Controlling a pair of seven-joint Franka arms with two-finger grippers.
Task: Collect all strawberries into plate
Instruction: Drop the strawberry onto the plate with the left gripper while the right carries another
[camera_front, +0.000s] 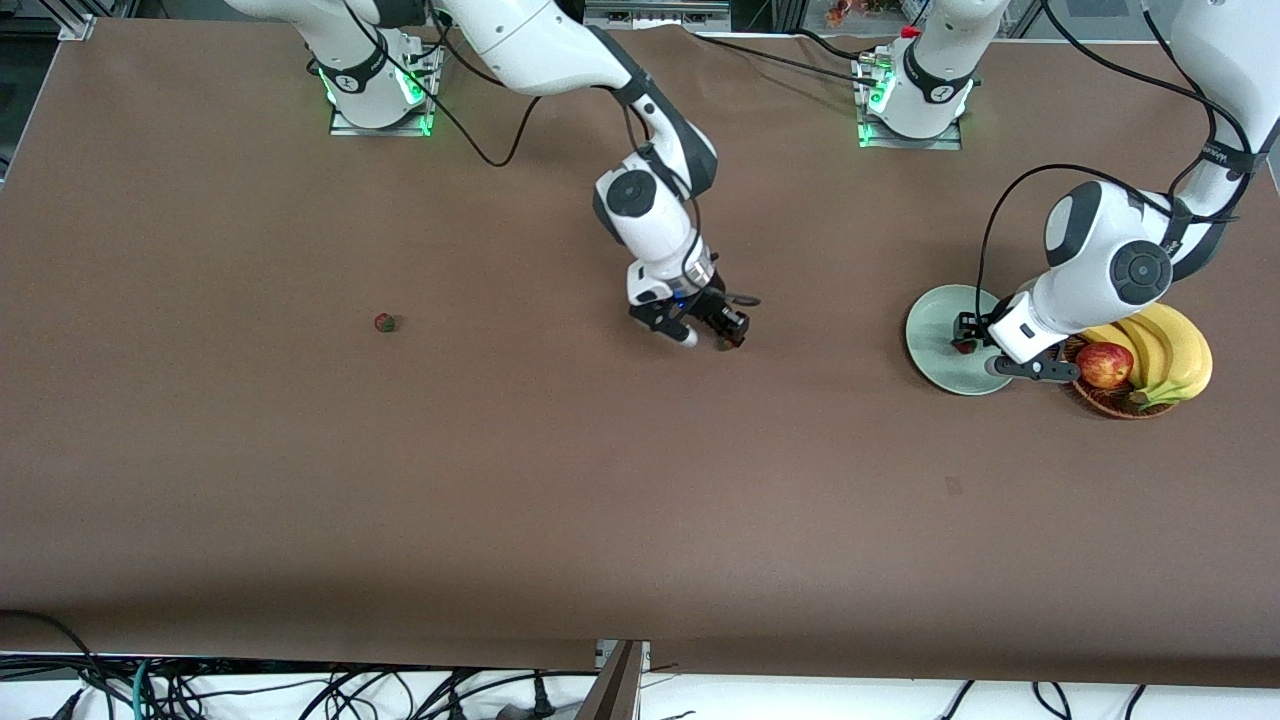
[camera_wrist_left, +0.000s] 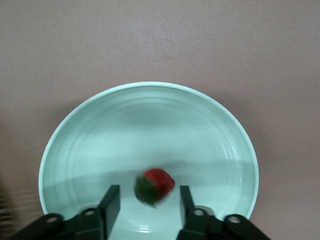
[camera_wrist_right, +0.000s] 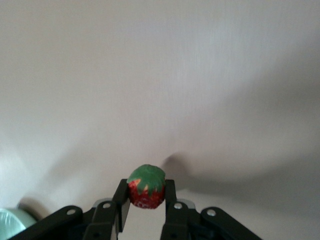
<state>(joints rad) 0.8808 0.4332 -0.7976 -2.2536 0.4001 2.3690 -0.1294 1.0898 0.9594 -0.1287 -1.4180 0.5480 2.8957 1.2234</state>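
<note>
Three strawberries to account for. Left gripper (camera_wrist_left: 149, 205) is over the plate (camera_front: 930, 310), fingers apart, one berry (camera_wrist_left: 154, 186) blurred between them, looks freshly let go, dropping onto the plate. Right gripper (camera_front: 708, 333) is clamped on a second berry (camera_wrist_right: 146, 186), over bare table mid-way along. Third berry (camera_front: 384, 322) lies on the table toward the right arm's end. Suggest: lift left straight up first, then bring right in low over plate centre before opening, so it doesn't roll.

- Legible text, labels, brands, numbers, signs: none can be read.
- Small dark marking on the left arm's (camera_front: 1215, 155) white link: noted, too small to be made out.
</note>
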